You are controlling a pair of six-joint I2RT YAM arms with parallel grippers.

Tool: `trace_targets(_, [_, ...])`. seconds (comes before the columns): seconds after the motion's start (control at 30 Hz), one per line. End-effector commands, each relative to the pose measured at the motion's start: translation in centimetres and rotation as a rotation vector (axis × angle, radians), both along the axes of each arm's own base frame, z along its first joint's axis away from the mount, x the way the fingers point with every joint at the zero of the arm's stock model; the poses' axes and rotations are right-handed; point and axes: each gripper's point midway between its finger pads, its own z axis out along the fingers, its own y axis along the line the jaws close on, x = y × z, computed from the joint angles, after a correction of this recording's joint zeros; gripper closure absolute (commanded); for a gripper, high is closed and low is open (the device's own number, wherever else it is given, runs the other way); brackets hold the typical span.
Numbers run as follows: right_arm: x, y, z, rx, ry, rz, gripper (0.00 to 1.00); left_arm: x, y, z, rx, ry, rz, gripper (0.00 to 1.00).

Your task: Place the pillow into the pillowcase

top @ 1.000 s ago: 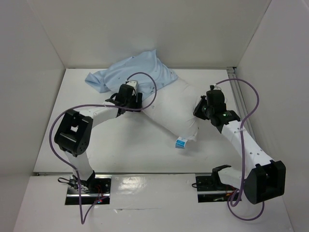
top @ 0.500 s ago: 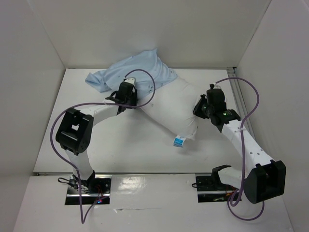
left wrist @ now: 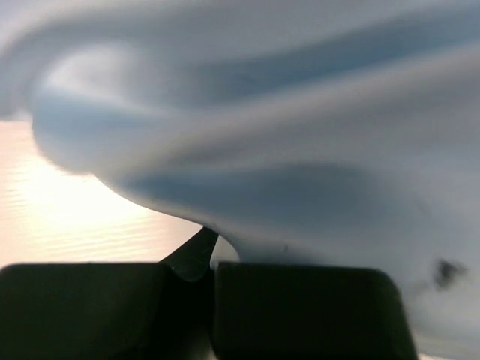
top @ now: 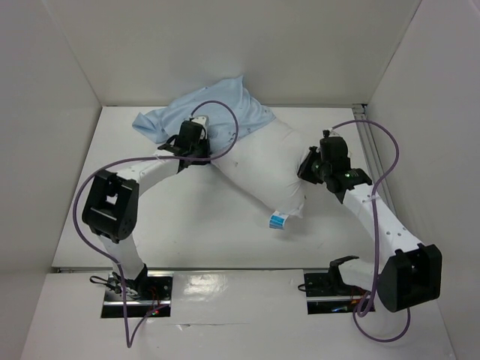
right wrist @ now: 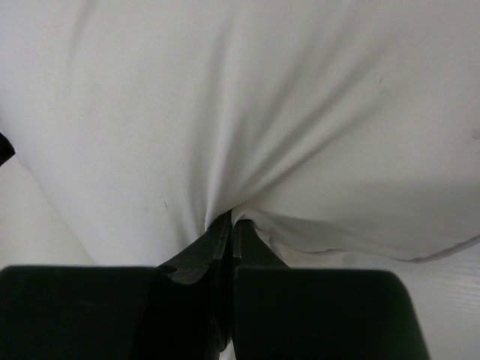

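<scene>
The white pillow (top: 266, 169) lies diagonally on the table's middle, its blue-and-white tag (top: 280, 220) at the near corner. The light blue pillowcase (top: 217, 105) is bunched at the back, overlapping the pillow's far left end. My left gripper (top: 204, 144) sits at the pillowcase's near edge. In the left wrist view the blue pillowcase (left wrist: 285, 150) fills the frame, and the left gripper (left wrist: 210, 238) is shut on a fold of it. My right gripper (top: 307, 166) is at the pillow's right edge. In the right wrist view that gripper (right wrist: 231, 219) is shut on a pinch of the white pillow (right wrist: 247, 105).
White walls (top: 67, 82) enclose the table on the left, back and right. A metal rail (top: 369, 142) runs along the right side. Purple cables (top: 394, 161) loop above both arms. Bare tabletop (top: 202, 225) lies between the arm bases and the pillow.
The left gripper has shut on the pillowcase's edge and shifted slightly back and left. The right gripper keeps its hold on the pillow, barely moved.
</scene>
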Motion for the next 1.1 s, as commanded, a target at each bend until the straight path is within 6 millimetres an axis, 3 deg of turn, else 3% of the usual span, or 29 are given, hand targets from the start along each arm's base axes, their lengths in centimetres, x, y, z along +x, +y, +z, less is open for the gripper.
trace_targets(0.0, [2.9, 3.2, 5.0, 0.134, -0.164, 0.104, 1.0, -2.8, -7.4, 6.6, -0.286, -0.02, -0.22, 1.0])
trace_targets(0.07, [4.6, 3.9, 8.0, 0.163, -0.236, 0.113, 1.0, -3.6, -11.0, 10.0, -0.404, -0.03, -0.342, 1.0])
trace_targets(0.1, [6.7, 3.8, 11.4, 0.17, -0.307, 0.098, 1.0, -3.8, -13.8, 14.7, -0.468, -0.08, -0.429, 1.0])
trace_targets(0.2, [9.4, 3.3, 18.1, 0.165, -0.437, 0.092, 1.0, -3.0, -17.0, 20.2, -0.518, -0.116, -0.542, 1.0])
trace_targets(0.23, [9.7, 3.3, 22.2, 0.171, -0.526, 0.099, 1.0, -2.9, -17.4, 26.1, -0.548, -0.194, -0.581, 1.0])
trace_targets(0.27, [9.5, 3.5, 23.6, 0.18, -0.552, 0.112, 1.0, -2.6, -18.0, 27.0, -0.56, -0.196, -0.604, 1.0])
trace_targets(0.33, [8.9, 3.5, 25.3, 0.19, -0.597, 0.122, 1.0, -3.8, -18.1, 32.9, -0.61, -0.287, -0.665, 1.0])
trace_targets(0.4, [8.1, 4.6, 23.7, 0.205, -0.568, 0.15, 1.0, -4.4, -18.1, 34.0, -0.635, -0.307, -0.677, 1.0])
trace_targets(0.43, [7.3, 5.2, 23.0, 0.206, -0.561, 0.161, 1.0, -5.7, -18.3, 33.0, -0.646, -0.267, -0.698, 1.0])
trace_targets(0.47, [6.8, 5.8, 18.5, 0.205, -0.462, 0.167, 1.0, -6.0, -18.3, 32.6, -0.662, -0.272, -0.706, 1.0])
trace_targets(0.5, [6.3, 6.0, 16.2, 0.195, -0.417, 0.167, 1.0, -6.3, -18.2, 31.4, -0.664, -0.242, -0.696, 1.0])
trace_targets(0.53, [5.2, 6.6, 14.3, 0.212, -0.369, 0.173, 1.0, -7.4, -18.3, 28.1, -0.658, -0.155, -0.682, 1.0])
trace_targets(0.57, [4.0, 6.5, 8.9, 0.192, -0.256, 0.164, 1.0, -8.7, -18.7, 26.4, -0.659, -0.11, -0.705, 1.0])
trace_targets(0.6, [3.1, 6.6, 6.6, 0.185, -0.217, 0.172, 1.0, -9.7, -18.9, 24.8, -0.663, -0.063, -0.708, 1.0])
trace_targets(0.63, [1.8, 6.7, 5.1, 0.203, -0.179, 0.165, 1.0, -12.1, -19.4, 20.4, -0.666, 0.061, -0.72, 1.0])
trace_targets(0.67, [0.1, 6.2, 1.0, 0.181, -0.094, 0.159, 1.0, -14.0, -19.2, 20.4, -0.678, 0.074, -0.739, 1.0])
trace_targets(0.7, [-0.9, 6.3, -0.2, 0.183, -0.067, 0.163, 1.0, -15.3, -19.2, 19.4, -0.674, 0.096, -0.75, 1.0])
trace_targets(0.73, [-2.0, 5.9, -0.7, 0.179, -0.054, 0.162, 1.0, -17.3, -19.2, 16.7, -0.661, 0.167, -0.741, 1.0])
trace_targets(0.77, [-3.1, 5.5, -2.3, 0.169, -0.017, 0.159, 1.0, -18.3, -19.0, 16.2, -0.655, 0.182, -0.732, 1.0])
trace_targets(0.8, [-3.6, 5.3, -2.5, 0.167, -0.01, 0.158, 1.0, -19.5, -18.5, 17.1, -0.655, 0.154, -0.738, 1.0])
trace_targets(0.83, [-4.1, 4.9, -2.5, 0.154, -0.015, 0.156, 1.0, -20.4, -18.2, 15.8, -0.616, 0.176, -0.724, 1.0])
trace_targets(0.87, [-4.3, 4.8, -2.2, 0.154, -0.018, 0.156, 1.0, -20.6, -17.7, 15.7, -0.595, 0.175, -0.711, 1.0])
trace_targets(1.0, [-4.7, 4.7, -1.5, 0.136, -0.028, 0.182, 1.0, -20.9, -16.1, 16.6, -0.469, 0.156, -0.684, 0.44])
trace_targets(1.03, [-4.9, 4.6, -1.5, 0.112, -0.022, 0.198, 1.0, -19.9, -15.9, 18.3, -0.43, 0.093, -0.677, 0.23])
trace_targets(1.07, [-4.7, 4.6, -0.5, 0.106, -0.04, 0.206, 1.0, -20.4, -15.3, 18.4, -0.389, 0.113, -0.67, 0.17])
